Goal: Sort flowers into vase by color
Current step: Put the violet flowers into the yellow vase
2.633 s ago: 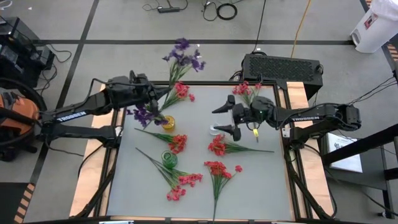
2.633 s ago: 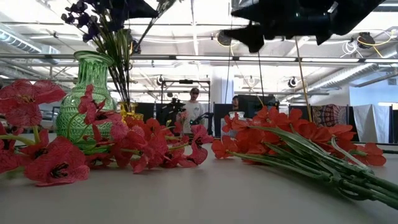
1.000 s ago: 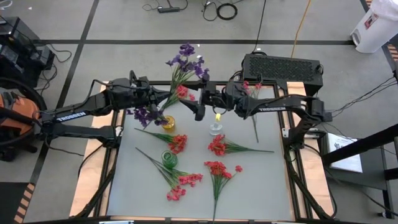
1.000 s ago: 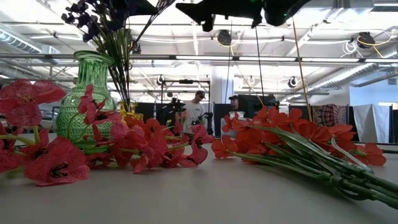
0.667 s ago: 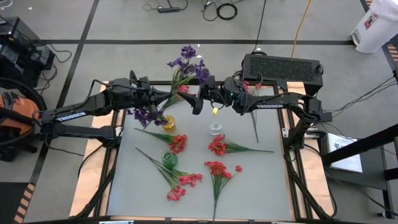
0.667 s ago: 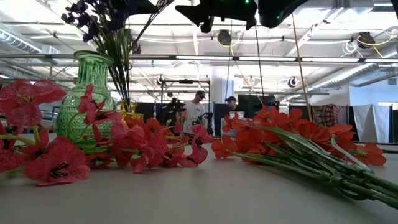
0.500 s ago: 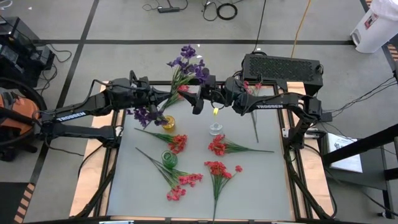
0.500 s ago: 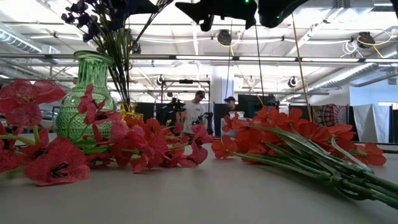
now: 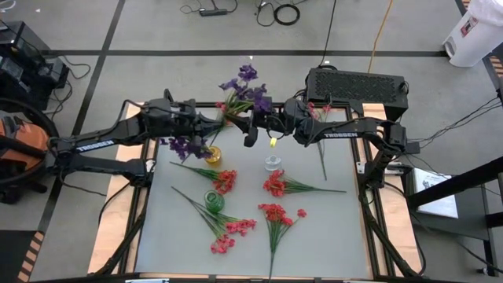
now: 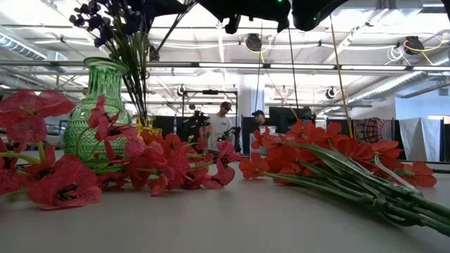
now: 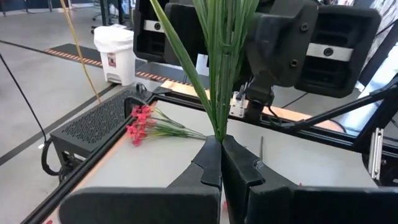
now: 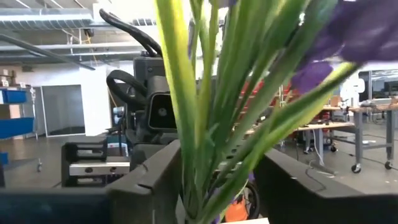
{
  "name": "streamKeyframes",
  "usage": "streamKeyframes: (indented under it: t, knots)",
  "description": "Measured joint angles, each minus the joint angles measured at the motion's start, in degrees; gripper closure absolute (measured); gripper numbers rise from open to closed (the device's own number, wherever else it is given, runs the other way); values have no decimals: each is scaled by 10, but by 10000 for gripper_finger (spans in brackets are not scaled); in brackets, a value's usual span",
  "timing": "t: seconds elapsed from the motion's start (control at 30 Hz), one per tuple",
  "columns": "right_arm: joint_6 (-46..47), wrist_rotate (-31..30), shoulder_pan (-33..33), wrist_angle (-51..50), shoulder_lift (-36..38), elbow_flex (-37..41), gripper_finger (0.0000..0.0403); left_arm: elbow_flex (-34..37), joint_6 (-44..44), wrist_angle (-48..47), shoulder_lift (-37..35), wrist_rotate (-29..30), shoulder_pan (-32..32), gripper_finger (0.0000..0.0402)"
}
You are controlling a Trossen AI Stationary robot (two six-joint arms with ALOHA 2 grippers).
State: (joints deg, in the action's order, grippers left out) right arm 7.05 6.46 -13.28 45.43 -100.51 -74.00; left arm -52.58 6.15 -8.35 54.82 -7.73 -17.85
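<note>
purple sprig (image 9: 245,82) pinched in left end effector (image 9: 214,126); right end effector (image 9: 253,127) half-open around stems.

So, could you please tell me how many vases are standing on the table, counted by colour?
Yellow vase: 1
Green vase: 1
Clear vase: 1
Total: 3

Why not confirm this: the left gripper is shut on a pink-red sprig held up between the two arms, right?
Not quite. The left gripper is shut on a purple sprig, not a pink-red one; the high view shows its purple blossoms. It is held up between the two arms, as you said.
</note>
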Motion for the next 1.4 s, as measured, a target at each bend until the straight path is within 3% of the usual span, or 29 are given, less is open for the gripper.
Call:
streamKeyframes:
  t: [0.2, 0.5, 1.0, 1.4]
  knots:
    - [0, 0, 0, -7, 0, 0, 269, 0, -5, 0, 1, 0, 0, 401]
    - [-18, 1, 0, -10, 0, 0, 393, 0, -5, -1, -1, -2, 0, 382]
    - [-22, -2, 0, -17, 0, 0, 401, -14, -5, 4, -8, 7, 0, 270]
    - [-28, -4, 3, -20, -2, 0, 402, -78, -35, -13, -71, 18, 0, 260]
